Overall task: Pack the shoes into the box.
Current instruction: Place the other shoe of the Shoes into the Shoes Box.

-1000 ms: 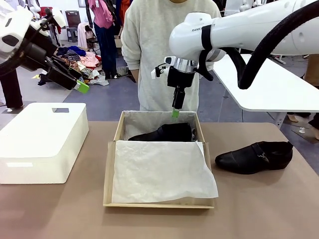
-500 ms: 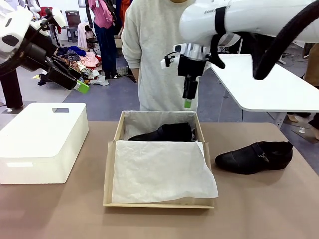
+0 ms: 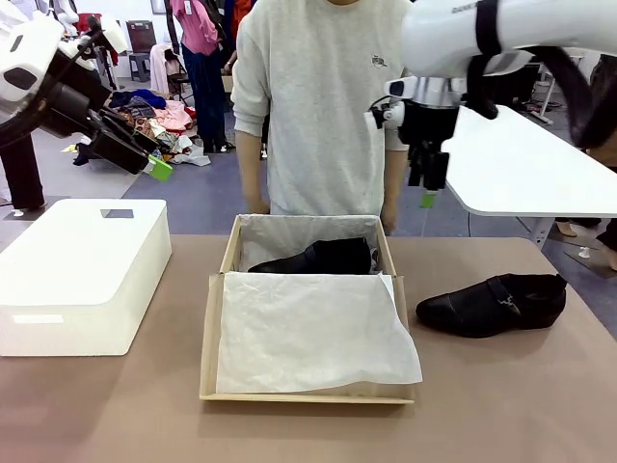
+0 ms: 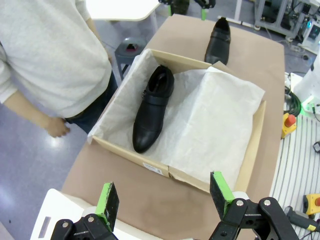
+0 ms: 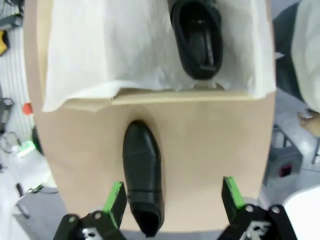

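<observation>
The shoes (image 3: 492, 305) are black, the cardboard box (image 3: 213, 333) brown, its tissue paper (image 3: 308, 333) white, the table (image 3: 501, 410) tan.

Beyond my brown tabletop (image 3: 521, 405), a blue-grey floor (image 3: 198, 198) runs to a heap of clothes (image 3: 164, 118) at far left. Garments (image 3: 198, 24) hang behind the heap, beside a chair (image 3: 141, 39). A white table (image 3: 540, 174) stands at right. The indoor light is soft and even.
</observation>
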Controlling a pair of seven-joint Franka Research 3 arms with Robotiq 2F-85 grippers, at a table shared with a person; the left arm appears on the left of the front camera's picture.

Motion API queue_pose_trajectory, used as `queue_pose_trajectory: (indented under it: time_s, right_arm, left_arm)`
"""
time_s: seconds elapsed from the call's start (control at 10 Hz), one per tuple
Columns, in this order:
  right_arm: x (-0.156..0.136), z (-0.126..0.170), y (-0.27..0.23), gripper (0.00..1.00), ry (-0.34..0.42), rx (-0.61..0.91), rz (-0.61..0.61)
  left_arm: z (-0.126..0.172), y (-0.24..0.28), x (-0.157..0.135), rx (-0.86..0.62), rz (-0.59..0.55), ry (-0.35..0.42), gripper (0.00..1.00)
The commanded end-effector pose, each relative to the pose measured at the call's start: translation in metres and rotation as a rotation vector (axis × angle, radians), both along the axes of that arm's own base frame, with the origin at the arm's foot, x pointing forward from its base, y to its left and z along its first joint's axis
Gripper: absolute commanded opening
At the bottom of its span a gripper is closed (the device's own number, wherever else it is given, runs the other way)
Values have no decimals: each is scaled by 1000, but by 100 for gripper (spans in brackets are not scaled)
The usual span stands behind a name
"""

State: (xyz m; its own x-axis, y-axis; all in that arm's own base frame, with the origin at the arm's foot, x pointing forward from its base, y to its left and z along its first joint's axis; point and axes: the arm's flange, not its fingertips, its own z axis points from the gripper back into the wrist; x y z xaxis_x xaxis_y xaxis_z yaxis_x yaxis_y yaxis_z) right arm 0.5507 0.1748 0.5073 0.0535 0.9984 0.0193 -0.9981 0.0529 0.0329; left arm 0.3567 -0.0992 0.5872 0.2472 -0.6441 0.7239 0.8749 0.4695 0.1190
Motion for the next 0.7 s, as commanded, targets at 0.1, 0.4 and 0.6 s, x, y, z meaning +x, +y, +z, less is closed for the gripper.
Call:
queue_pose_trajectory:
  time_s: [0.1,0.4,0.6]
  right_arm:
    - [-21,-21,-45,100,-41,5,-35]
    - [-19,-37,-78,100,-20,21,-67]
    - [-14,-43,-86,100,-1,50,-73]
  left_arm:
    - [0,2,2,-12,-20,-7,96]
    - [0,2,2,-12,-20,-7,96]
    - [0,2,2,-12,-20,-7,96]
